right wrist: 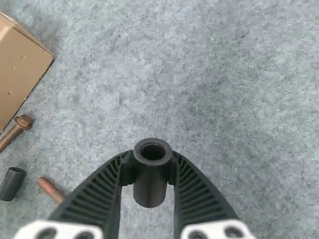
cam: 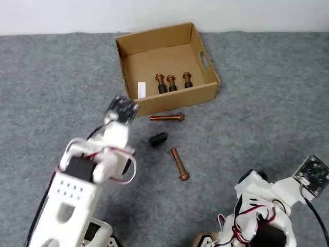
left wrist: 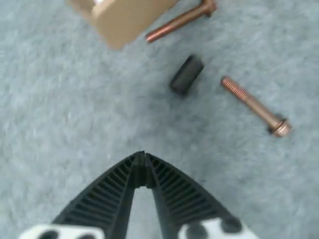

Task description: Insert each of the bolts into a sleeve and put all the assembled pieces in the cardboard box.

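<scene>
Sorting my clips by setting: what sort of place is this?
Probably a robotics test bench, not a factory: two white arms over a grey felt-like table cover, a plain white wall behind, and a cardboard box with loose bolts beside it.

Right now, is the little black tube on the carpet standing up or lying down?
Lying down. The loose sleeve rests on its side on the carpet, its round end facing sideways.
</scene>
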You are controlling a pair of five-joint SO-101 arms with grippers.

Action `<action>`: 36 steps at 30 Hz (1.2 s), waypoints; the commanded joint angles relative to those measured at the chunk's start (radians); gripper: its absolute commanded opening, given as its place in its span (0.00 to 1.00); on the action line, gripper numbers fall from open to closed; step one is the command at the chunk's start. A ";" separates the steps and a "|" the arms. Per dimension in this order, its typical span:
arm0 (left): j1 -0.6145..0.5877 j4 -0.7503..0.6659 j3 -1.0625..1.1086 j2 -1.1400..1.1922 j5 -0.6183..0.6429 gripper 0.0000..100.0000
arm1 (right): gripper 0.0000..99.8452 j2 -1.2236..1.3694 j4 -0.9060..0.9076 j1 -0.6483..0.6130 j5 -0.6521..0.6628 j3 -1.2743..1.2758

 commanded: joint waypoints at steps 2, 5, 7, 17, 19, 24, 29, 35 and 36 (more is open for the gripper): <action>0.038 -0.037 -0.268 0.232 -0.138 0.01 | 0.01 -0.002 -0.025 0.015 -0.005 -0.006; 0.051 -0.031 -0.389 0.400 -0.318 0.01 | 0.01 -0.002 -0.025 0.015 -0.005 -0.006; 0.057 -0.031 -0.452 0.500 -0.428 0.01 | 0.01 -0.004 -0.025 0.015 -0.005 -0.006; 0.086 -0.029 -0.751 0.882 -0.724 0.04 | 0.01 -0.004 -0.027 0.015 -0.005 -0.005; 0.101 -0.029 -0.796 0.941 -0.732 0.09 | 0.01 -0.004 -0.027 0.015 -0.005 -0.005; 0.135 -0.015 -0.908 1.073 -0.733 0.12 | 0.01 -0.004 -0.027 0.015 -0.005 -0.005; 0.132 -0.017 -1.069 1.231 -0.735 0.12 | 0.01 -0.004 -0.027 0.015 -0.005 -0.003; 0.137 -0.015 -1.288 1.402 -0.733 0.12 | 0.01 -0.004 -0.028 0.015 -0.005 -0.003; 0.137 -0.015 -1.320 1.432 -0.733 0.12 | 0.01 -0.004 -0.028 0.015 -0.005 -0.003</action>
